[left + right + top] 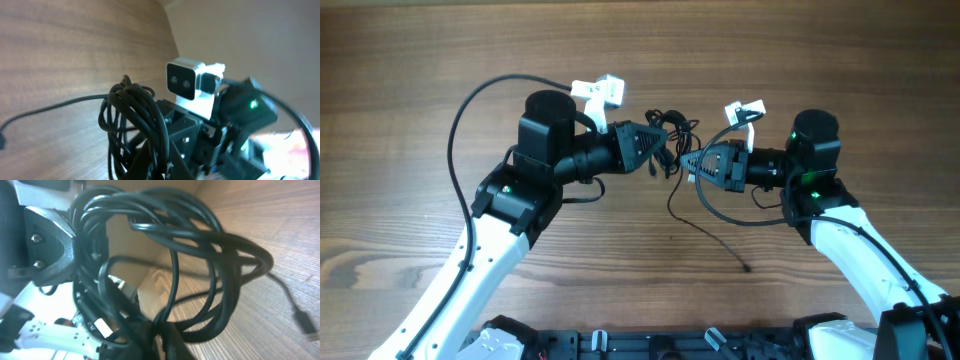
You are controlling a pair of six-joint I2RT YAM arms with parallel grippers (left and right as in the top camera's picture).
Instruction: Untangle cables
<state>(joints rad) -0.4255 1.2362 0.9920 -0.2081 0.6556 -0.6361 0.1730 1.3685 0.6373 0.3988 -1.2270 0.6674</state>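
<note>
The cables (672, 127) are a knotted bundle of thin black cords held above the wooden table between my two grippers. From the left, my left gripper (663, 150) is shut on the bundle; the loops (131, 122) rise from its jaws (165, 172) in the left wrist view. My right gripper (686, 163) comes in from the right, shut on strands of the same bundle (175, 255) at the bottom of its own view (157, 342). One loose strand (705, 228) trails down onto the table and ends in a small plug tip (748, 267) (304, 321).
The two wrist cameras (600, 91) (745, 110) stand close together over the bundle. A thicker black arm cable (470, 110) arcs out to the left of the left arm. The table (410, 60) is bare wood around the arms.
</note>
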